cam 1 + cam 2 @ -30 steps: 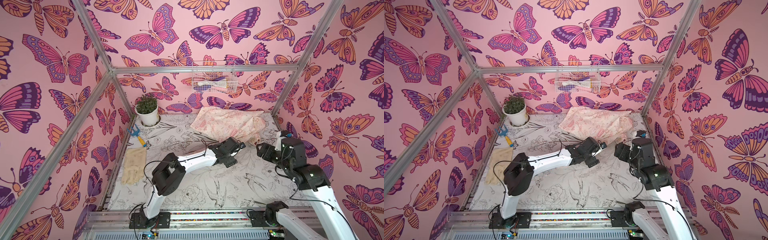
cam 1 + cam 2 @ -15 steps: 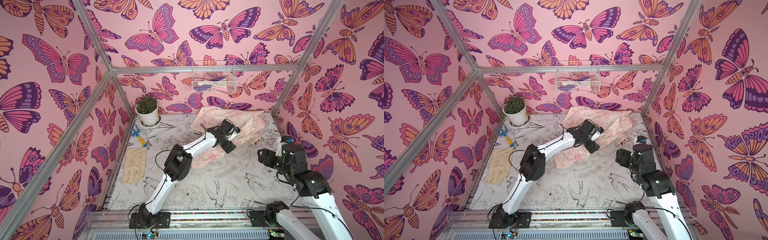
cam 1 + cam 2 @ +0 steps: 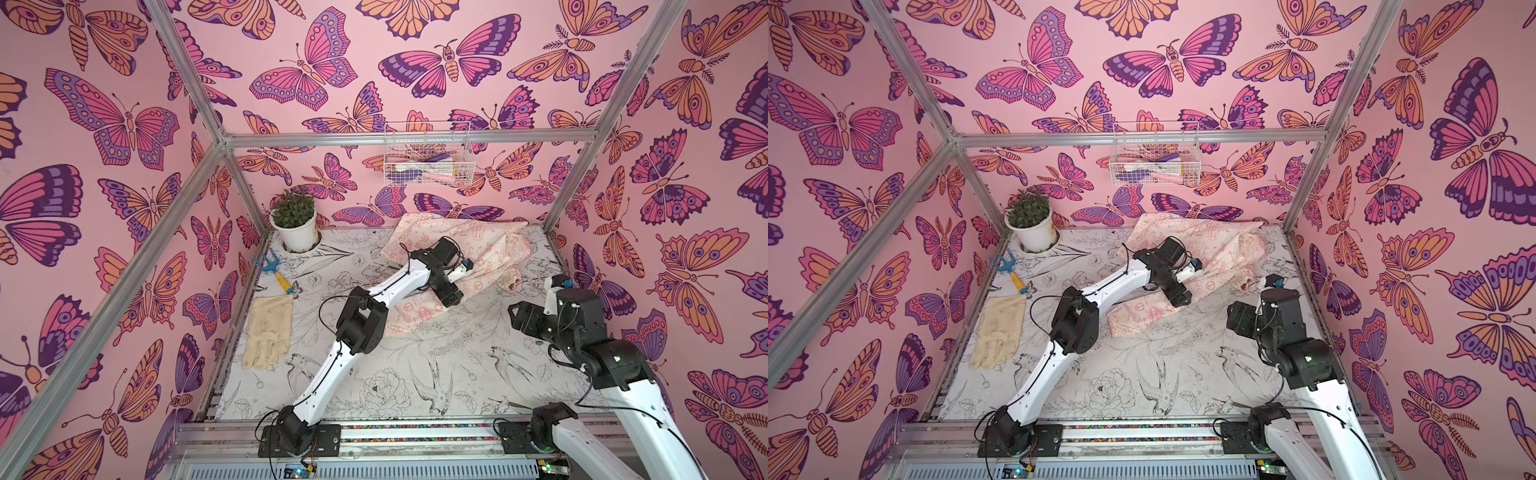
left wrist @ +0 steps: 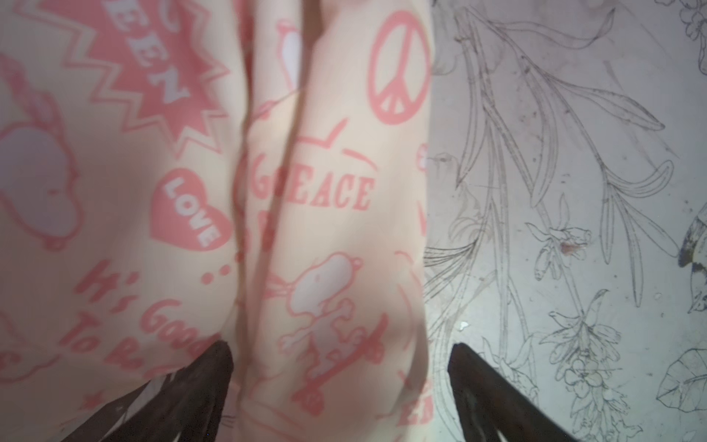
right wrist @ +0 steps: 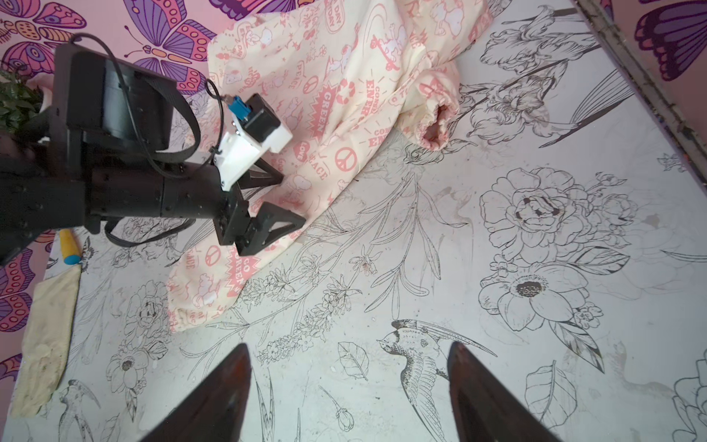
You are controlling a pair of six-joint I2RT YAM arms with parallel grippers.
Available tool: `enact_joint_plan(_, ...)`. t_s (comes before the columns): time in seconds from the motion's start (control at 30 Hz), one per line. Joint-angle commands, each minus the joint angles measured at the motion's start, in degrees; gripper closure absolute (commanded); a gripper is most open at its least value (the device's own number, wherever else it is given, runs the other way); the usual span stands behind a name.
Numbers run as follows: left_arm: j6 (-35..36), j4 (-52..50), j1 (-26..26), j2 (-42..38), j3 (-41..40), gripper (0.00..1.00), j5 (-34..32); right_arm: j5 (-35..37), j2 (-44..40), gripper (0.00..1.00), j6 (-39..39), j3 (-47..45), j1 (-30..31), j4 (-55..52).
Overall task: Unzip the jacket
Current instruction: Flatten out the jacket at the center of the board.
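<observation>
- Two arms in shot, and the left one has made the big move. A second ago it reached across the middle of the table (image 3: 415, 365), higher up. Now the left gripper (image 5: 292, 199) hangs right over the cloth.
- The jacket has hardly changed. The left arm hid its near part before, and now a long tongue of printed fabric (image 3: 405, 322) shows, trailing toward the near left, passing under the left forearm.
- The left jaws are spread wide, one tip on each side of a raised fold, pinching nothing as far as I can see.
- The right gripper (image 5: 348, 346) has barely shifted. It waits over bare table near the jacket's cuff (image 3: 513, 281), jaws well apart and empty.
- What it means: more cloth is visible, yet the zipper shows in no view. My guess is that it's folded under, so unzipping hasn't begun and the pull must be found first.
- Orientation: the long axis runs diagonally from the far right corner to the near left. The pink-lined cuff opens toward the right arm's side, and the trailing end points at the left arm's elbow. Which end is hood or hem, I can't tell.
</observation>
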Motion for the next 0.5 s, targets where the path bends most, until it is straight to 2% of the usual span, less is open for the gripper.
enact_joint_plan(0.0, 0.63, -2.32, 1.43, -0.66, 0.10, 0.11, 2.03, -2.04, -0.01, 0.21, -0.30, -1.42, -0.19, 0.66)
enact_joint_plan(0.17, 2.67, -3.80, 1.53, -0.90, 0.09, 0.13, 3.48, -2.73, 0.95, 0.22, -0.37, -2.15, -0.21, 1.37)
enact_joint_plan(0.4, 6.98, -7.49, 0.84, -1.87, -2.42, 0.26, 6.98, -2.51, 1.01, 0.23, -0.38, -2.33, -0.22, 1.50)
enact_joint_plan(0.47, 8.27, -7.44, 0.48, -2.77, -4.06, 0.43, 6.92, -2.73, 0.96, 0.23, -0.06, -2.24, -0.21, 1.59)
